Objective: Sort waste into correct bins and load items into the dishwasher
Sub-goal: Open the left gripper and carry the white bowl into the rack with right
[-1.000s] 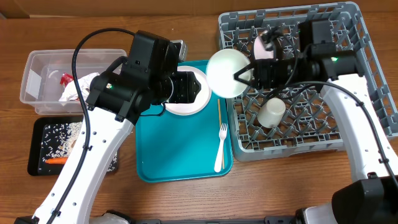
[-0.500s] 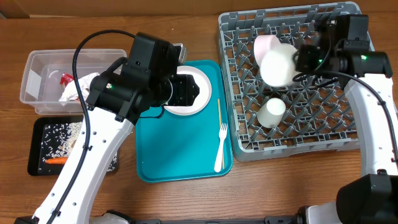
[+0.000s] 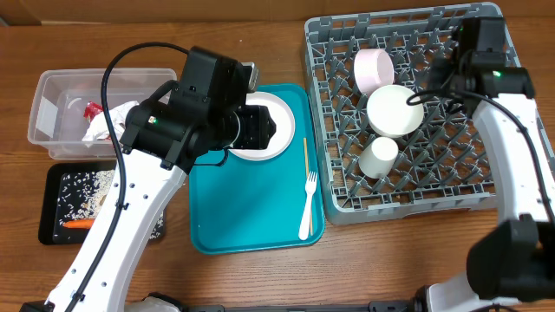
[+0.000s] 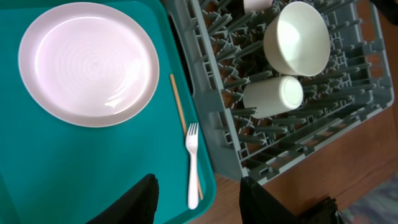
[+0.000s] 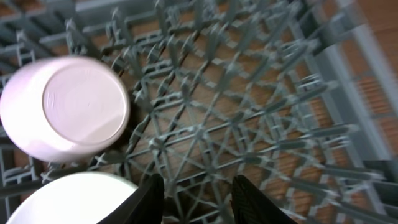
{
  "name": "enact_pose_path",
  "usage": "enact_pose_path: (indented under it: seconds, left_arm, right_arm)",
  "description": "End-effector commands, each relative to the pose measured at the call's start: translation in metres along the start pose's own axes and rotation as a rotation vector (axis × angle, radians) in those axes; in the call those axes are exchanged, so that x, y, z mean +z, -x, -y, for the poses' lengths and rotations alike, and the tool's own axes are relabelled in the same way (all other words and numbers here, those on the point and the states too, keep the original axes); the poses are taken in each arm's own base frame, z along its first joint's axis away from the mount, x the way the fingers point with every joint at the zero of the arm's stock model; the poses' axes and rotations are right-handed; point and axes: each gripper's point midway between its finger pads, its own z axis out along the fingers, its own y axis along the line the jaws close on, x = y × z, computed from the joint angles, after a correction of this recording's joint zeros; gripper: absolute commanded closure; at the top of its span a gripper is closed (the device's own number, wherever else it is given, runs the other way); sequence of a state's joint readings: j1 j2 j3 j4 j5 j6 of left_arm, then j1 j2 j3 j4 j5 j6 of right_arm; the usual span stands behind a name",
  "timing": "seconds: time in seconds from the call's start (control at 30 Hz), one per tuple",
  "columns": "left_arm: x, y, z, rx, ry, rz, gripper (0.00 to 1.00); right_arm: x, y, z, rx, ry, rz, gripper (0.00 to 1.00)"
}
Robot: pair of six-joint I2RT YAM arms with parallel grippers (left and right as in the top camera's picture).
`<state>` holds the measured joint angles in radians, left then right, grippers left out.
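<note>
Three white pieces lie in the grey dish rack: a pinkish bowl, a white bowl just beside it, and a small cup. The right gripper hangs over the rack, fingers spread and empty. The left gripper, likewise spread, hovers above the teal tray, which holds the plate, fork and wooden stick. A red wrapper lies in the clear tub, and a carrot in the black tray.

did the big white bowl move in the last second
Yes. The white bowl went rightward from the left edge of the dish rack to its middle, beside the small cup.
</note>
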<state>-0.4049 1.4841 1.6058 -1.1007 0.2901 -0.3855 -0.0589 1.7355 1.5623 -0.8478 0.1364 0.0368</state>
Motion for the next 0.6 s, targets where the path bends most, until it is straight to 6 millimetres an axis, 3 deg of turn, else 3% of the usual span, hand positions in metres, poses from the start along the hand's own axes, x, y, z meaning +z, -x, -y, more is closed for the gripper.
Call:
enact_pose_path:
  seconds: [0.0, 0.13, 0.4, 0.47, 0.57]
  left_arm:
    - [-0.001, 0.004, -0.007, 0.017, 0.037, 0.01, 0.55]
    - [0.007, -0.007, -0.014, 0.004, 0.056, -0.037, 0.55]
    - [0.019, -0.02, -0.023, -0.011, 0.076, -0.084, 0.55]
    - [0.019, -0.021, -0.024, -0.012, 0.077, -0.086, 0.55]
    - [0.019, -0.021, -0.024, -0.012, 0.077, -0.086, 0.55]
  right_arm:
    - [0.016, -0.013, -0.029, 0.001, 0.163, -0.069, 0.61]
    - [0.018, -0.028, -0.039, 0.003, 0.22, -0.135, 0.61]
    - [0.015, -0.054, -0.029, 0.0, 0.17, -0.244, 0.6]
    - [0.013, -0.06, -0.029, 0.0, 0.168, -0.267, 0.55]
    - [0.012, -0.068, -0.028, -0.001, 0.164, -0.3, 0.54]
